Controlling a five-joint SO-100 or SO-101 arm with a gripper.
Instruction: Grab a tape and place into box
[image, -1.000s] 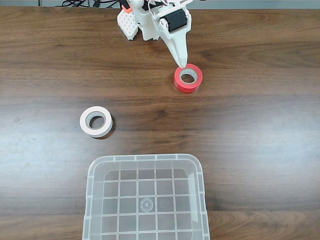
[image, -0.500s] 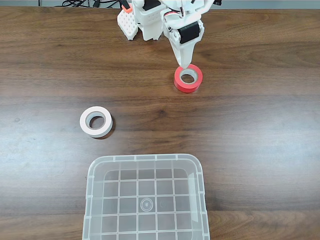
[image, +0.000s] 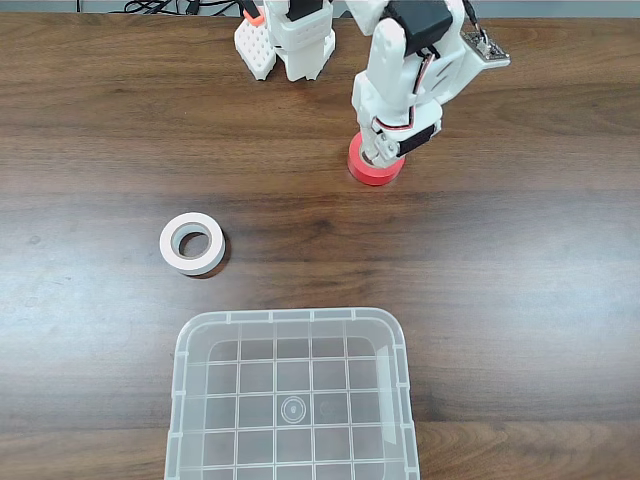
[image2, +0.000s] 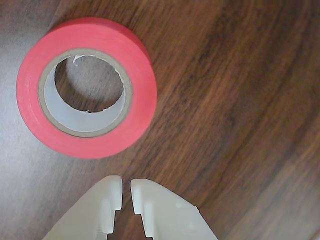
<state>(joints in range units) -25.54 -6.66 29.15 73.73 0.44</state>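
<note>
The red tape (image2: 85, 87) lies flat on the tabletop (image: 500, 260), its hole facing up, just beside the gripper (image2: 126, 187), whose jaws are nearly closed on nothing.

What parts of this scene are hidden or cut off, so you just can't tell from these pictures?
- Fixed view: the arm covers much of the red tape.
- Fixed view: the clear box runs off the bottom edge.
- Wrist view: the gripper is cut by the bottom edge; fingertips nearly together, beside the tape, not on it.
</note>
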